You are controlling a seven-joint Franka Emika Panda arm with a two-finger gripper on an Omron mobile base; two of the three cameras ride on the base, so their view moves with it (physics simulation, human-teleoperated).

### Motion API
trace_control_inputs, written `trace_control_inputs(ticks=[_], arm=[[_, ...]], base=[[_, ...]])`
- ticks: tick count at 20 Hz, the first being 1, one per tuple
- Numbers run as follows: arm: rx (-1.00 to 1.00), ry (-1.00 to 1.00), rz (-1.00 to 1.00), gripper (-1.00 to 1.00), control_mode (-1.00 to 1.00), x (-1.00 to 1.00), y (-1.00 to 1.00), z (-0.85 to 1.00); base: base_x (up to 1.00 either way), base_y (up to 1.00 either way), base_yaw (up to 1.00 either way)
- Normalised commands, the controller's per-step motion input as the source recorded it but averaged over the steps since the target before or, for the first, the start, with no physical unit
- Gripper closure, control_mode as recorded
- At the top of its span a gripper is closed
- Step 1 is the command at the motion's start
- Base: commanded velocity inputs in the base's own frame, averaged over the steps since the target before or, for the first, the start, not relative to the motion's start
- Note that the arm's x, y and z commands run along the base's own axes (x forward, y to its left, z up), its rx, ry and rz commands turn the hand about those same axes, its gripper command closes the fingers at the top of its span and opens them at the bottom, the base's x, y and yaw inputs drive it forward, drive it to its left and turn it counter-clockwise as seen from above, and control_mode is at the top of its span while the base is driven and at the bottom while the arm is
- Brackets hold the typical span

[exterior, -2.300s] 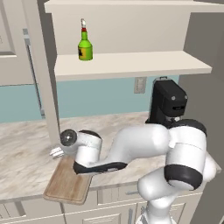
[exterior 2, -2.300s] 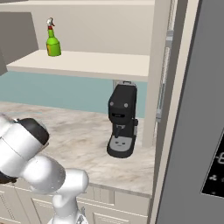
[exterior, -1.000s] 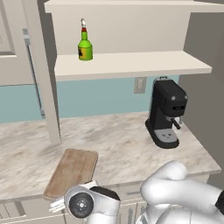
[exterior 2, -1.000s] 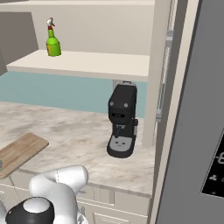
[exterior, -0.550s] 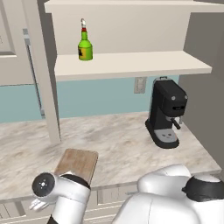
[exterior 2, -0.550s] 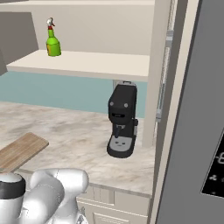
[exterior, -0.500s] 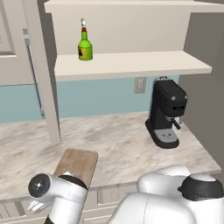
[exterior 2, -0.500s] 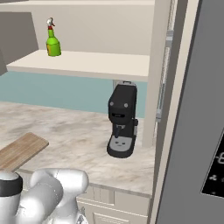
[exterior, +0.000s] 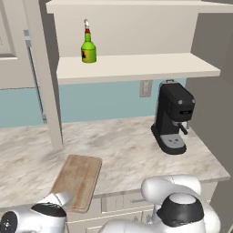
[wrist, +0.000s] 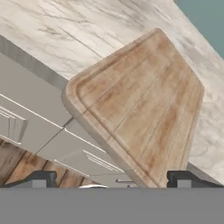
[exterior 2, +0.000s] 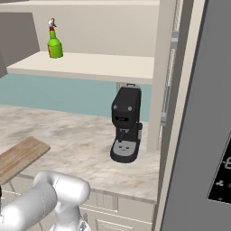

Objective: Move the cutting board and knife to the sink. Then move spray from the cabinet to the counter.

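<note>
Beige marble counter (exterior: 127, 150) runs beneath an open-fronted cabinet (exterior: 136, 68), and I take the black coffee machine (exterior: 172, 119) at its right end as my landmark. Well to the left of that machine, the cutting board (exterior: 78, 181) lies flat with its near end jutting past the counter's front edge, over the drawer fronts below. From the hand camera I see the same board (wrist: 140, 105) from out in front, with the two dark fingertips of the gripper (wrist: 111, 179) standing wide apart at the bottom of the frame, nothing between them.

What has changed: about two seconds ago my arm was stretched across the counter, hand down at the board's far left corner. Since then it has swung back off the counter and dropped low in front of the cabinets, so its hand now sits below the board's overhanging end. The board itself looks unmoved compared with then.

I read this as lining up for an edge grip on the overhang, so the board's move to the sink is only beginning. The spray (exterior: 88, 47) stands upright on the cabinet shelf, up and far left of the coffee machine, untouched.
</note>
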Motion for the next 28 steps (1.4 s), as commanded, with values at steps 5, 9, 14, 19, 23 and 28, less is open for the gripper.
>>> trace_control_inputs(ticks=[5,9,14,19,23,28], arm=[[-0.13,-0.07,0.00,-1.00,-1.00,0.00,0.00,-0.15],[-0.11,-0.04,0.00,-1.00,-1.00,0.00,0.00,-0.16],[-0.09,-0.01,0.00,-1.00,-1.00,0.00,-0.03,-0.11],[-0.08,0.00,0.00,-1.00,-1.00,0.02,-0.03,-0.12],[-0.07,0.00,0.00,-1.00,-1.00,0.07,-0.10,-0.12],[-0.06,-0.03,0.00,-1.00,-1.00,0.13,-0.18,-0.02]], base=[[0.00,0.00,0.00],[0.00,0.00,0.00],[0.00,0.00,0.00],[0.00,0.00,0.00],[0.00,0.00,0.00],[0.00,0.00,0.00]])
